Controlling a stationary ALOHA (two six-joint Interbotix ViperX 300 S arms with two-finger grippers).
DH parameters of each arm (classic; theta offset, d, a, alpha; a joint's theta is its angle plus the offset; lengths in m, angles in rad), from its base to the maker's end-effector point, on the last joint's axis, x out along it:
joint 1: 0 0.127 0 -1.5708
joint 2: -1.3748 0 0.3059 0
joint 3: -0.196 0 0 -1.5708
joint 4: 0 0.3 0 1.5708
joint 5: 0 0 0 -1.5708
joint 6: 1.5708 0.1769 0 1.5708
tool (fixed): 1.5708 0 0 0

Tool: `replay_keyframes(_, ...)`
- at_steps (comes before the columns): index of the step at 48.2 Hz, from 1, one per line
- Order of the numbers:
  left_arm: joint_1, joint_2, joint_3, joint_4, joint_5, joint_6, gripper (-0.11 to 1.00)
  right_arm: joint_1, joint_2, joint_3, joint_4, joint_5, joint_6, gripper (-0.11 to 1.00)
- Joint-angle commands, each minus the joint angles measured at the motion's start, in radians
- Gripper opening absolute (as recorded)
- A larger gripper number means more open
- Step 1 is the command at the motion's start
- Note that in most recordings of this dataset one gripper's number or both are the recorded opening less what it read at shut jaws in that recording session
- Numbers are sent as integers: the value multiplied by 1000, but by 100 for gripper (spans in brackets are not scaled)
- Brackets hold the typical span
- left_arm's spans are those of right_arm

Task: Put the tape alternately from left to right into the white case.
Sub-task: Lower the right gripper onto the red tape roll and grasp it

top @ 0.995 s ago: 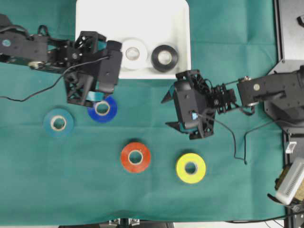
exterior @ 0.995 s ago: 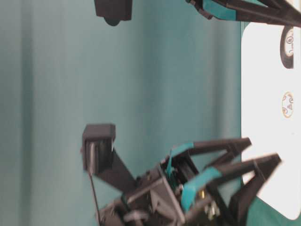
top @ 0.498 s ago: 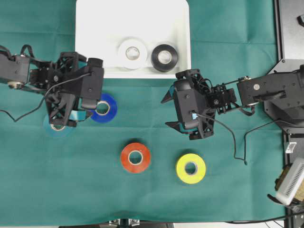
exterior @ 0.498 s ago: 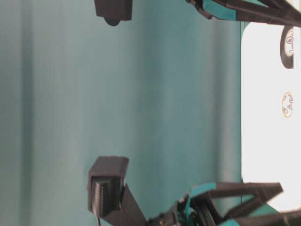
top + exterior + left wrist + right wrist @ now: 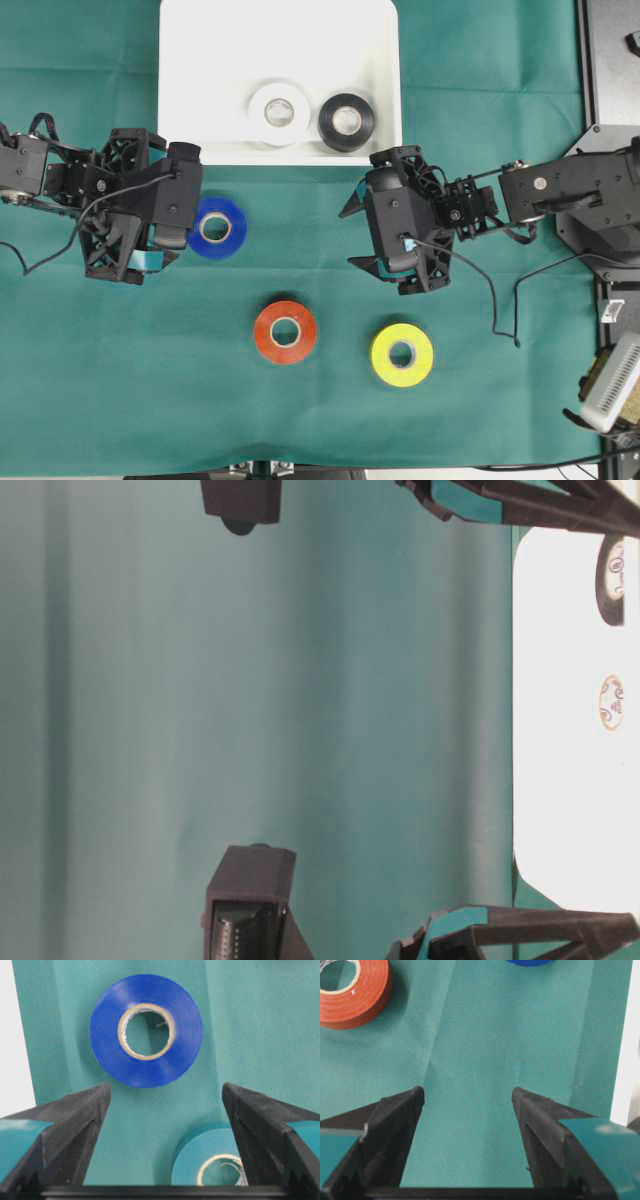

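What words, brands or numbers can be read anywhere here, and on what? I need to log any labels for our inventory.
None can be read.
Red tape: tiny dark marks on the pale core, too small to read.
White tape: faint printing inside the core, blurred.
Blue tape and teal tape: no print visible.
White case: plain.

Counter covered by a green cloth (image 5: 120, 380), faintly creased. A dark metal plate (image 5: 608, 70) is seen at the edge beyond the right pincer, and a pale ribbed device (image 5: 612, 382) nearer the corner.
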Motion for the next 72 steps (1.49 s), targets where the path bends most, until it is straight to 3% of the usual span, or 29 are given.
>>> replay_keyframes(1, -3, -25, -9, -2, -8, -2, 49, 2, -8, -11, 3, -8, 5, 75)
replay_keyframes(16, -3, -25, -12, -2, -8, -2, 49, 51, 8, -37, 2, -29, 61, 75)
replay_keyframes(27, -3, -25, -12, -2, -8, -2, 49, 91, 86, -114, 2, -29, 109, 75)
replay_keyframes(57, -3, -23, -8, -2, -8, 0, 49, 141, 281, -318, 2, -3, 114, 75)
replay_keyframes(72, -3, -25, -5, -2, -8, 0, 49, 147, 344, -359, 2, 38, 135, 75)
